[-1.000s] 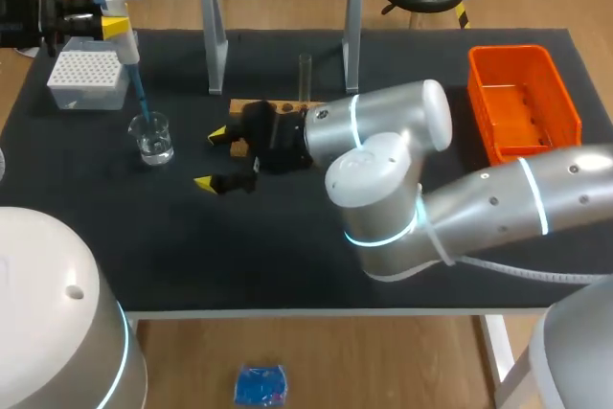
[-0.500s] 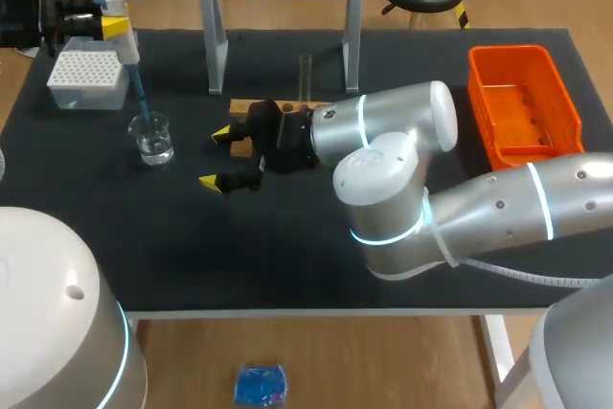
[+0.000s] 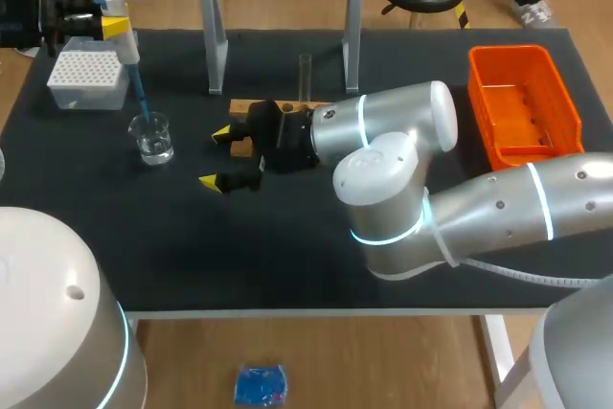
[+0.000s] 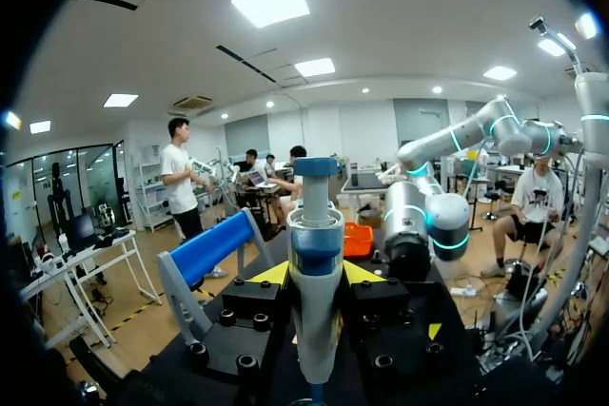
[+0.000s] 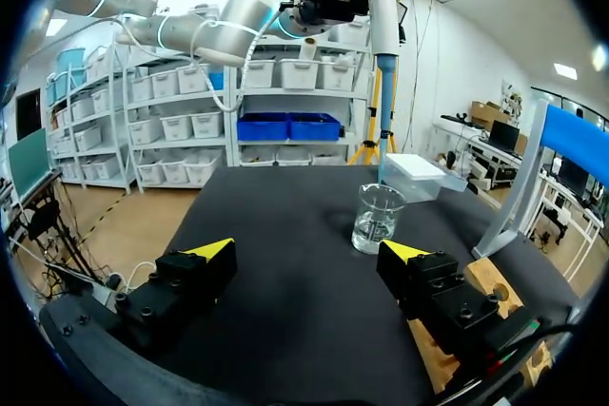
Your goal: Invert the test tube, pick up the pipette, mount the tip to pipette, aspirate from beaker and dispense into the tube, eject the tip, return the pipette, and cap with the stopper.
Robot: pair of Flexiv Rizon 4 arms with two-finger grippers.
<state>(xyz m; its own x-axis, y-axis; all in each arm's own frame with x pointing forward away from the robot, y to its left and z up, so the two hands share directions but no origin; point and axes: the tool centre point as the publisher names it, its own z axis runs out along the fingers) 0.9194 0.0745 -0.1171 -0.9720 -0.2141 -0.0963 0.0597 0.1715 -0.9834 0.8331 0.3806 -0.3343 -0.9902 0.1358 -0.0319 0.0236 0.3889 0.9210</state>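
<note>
Swings the right arm (image 3: 460, 208) slightly away from the beaker (image 3: 153, 138) since a second ago, then holds it unchanged over the last half second. Keeps the right gripper (image 3: 214, 157) spread wide with nothing between its fingers, low over the black table (image 3: 287, 256), well apart from the beaker, dark tabletop showing between them.

Clamps the left gripper (image 3: 113, 24) from both sides on the pipette (image 3: 124, 50), upright directly above the beaker. Holds the blue tip (image 3: 139, 98) at the beaker's mouth; cannot tell how deep it goes.

Sets the tip box (image 3: 88, 79) just behind the beaker, near the table's side edge. Stands the test tube (image 3: 306, 79) upright in the wooden rack (image 3: 244, 105), beyond the right gripper from the beaker. Leaves the orange bin (image 3: 522, 102) farthest from the beaker, at the opposite edge.
</note>
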